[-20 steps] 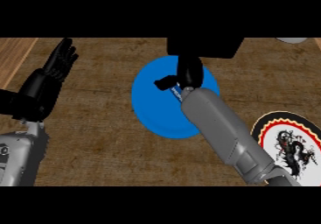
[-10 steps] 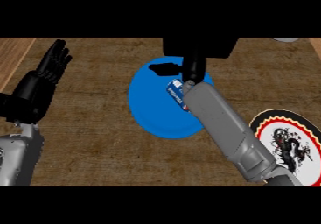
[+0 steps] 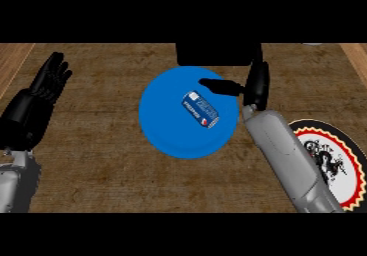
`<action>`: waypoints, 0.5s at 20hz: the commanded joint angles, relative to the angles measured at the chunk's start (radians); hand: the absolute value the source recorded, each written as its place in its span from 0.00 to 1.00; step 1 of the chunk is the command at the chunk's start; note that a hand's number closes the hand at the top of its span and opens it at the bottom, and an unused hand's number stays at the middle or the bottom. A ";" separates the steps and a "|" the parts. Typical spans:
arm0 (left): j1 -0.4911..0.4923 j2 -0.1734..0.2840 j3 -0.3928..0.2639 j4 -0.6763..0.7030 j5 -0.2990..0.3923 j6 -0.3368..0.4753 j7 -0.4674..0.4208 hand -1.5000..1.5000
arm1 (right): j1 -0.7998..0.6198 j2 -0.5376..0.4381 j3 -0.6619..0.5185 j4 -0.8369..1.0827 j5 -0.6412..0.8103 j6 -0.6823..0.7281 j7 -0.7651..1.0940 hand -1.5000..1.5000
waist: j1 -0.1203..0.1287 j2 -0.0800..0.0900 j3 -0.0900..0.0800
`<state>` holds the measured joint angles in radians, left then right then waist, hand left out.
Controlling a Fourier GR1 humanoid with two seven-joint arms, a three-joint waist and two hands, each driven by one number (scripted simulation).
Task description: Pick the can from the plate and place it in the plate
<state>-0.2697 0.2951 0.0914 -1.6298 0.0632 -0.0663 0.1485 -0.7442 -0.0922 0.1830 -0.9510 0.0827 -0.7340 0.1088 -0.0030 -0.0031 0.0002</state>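
A blue can [image 3: 200, 108] lies on its side in the middle of the blue plate [image 3: 165, 131]. My right hand [image 3: 254, 82] hangs just right of the can, above the plate's right edge, open, with the thumb [image 3: 221, 86] sticking out to the left over the plate and nothing held. A second plate [image 3: 347, 165], white with a black, red and yellow patterned rim, lies at the right edge, partly hidden by my right forearm. My left hand [image 3: 40, 96] rests open at the far left, fingers up.
The wooden counter [image 3: 97, 165] surrounds both plates. A dark block [image 3: 215, 54] sits at the top centre, just behind the blue plate and my right hand.
My right hand let go of the can and moved up and to the right; the can now lies uncovered on the blue plate. The left hand barely moved.
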 commanded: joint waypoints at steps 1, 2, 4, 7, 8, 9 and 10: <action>-0.002 -0.017 -0.002 0.002 -0.026 0.023 -0.003 0.50 | 0.172 -0.084 -0.012 -0.209 -0.033 0.075 -0.015 0.00 | -0.015 -0.002 0.000; 0.059 -0.025 -0.015 -0.024 -0.019 -0.005 -0.039 0.50 | 0.193 -0.096 -0.044 -0.188 -0.063 0.121 -0.076 0.00 | -0.003 0.001 0.000; 0.020 -0.028 0.001 -0.003 -0.025 0.010 -0.044 0.50 | 0.245 -0.142 -0.043 -0.247 -0.048 0.149 -0.059 0.00 | -0.004 0.001 0.000; 0.026 0.004 0.034 -0.017 0.012 -0.023 -0.006 0.50 | 0.423 -0.191 -0.023 -0.434 -0.057 0.182 -0.049 0.00 | -0.014 -0.003 0.000; 0.036 -0.025 0.001 -0.044 -0.019 0.001 0.011 0.50 | 0.425 -0.202 -0.027 -0.485 -0.048 0.194 -0.009 0.00 | -0.008 -0.001 0.000; 0.029 -0.035 -0.005 -0.048 -0.013 -0.003 0.015 0.50 | 0.436 -0.211 -0.089 -0.401 -0.092 0.231 -0.106 0.00 | -0.002 0.001 0.000; -0.012 -0.036 0.007 0.036 -0.032 0.004 -0.028 0.50 | 0.479 -0.224 -0.065 -0.491 -0.062 0.223 -0.051 0.00 | -0.008 0.001 0.000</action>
<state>-0.2540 0.2731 0.0988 -1.6336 0.0498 -0.0709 0.1329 -0.3858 -0.2637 0.1380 -1.3215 0.0277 -0.5601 0.0607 -0.0099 -0.0031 0.0000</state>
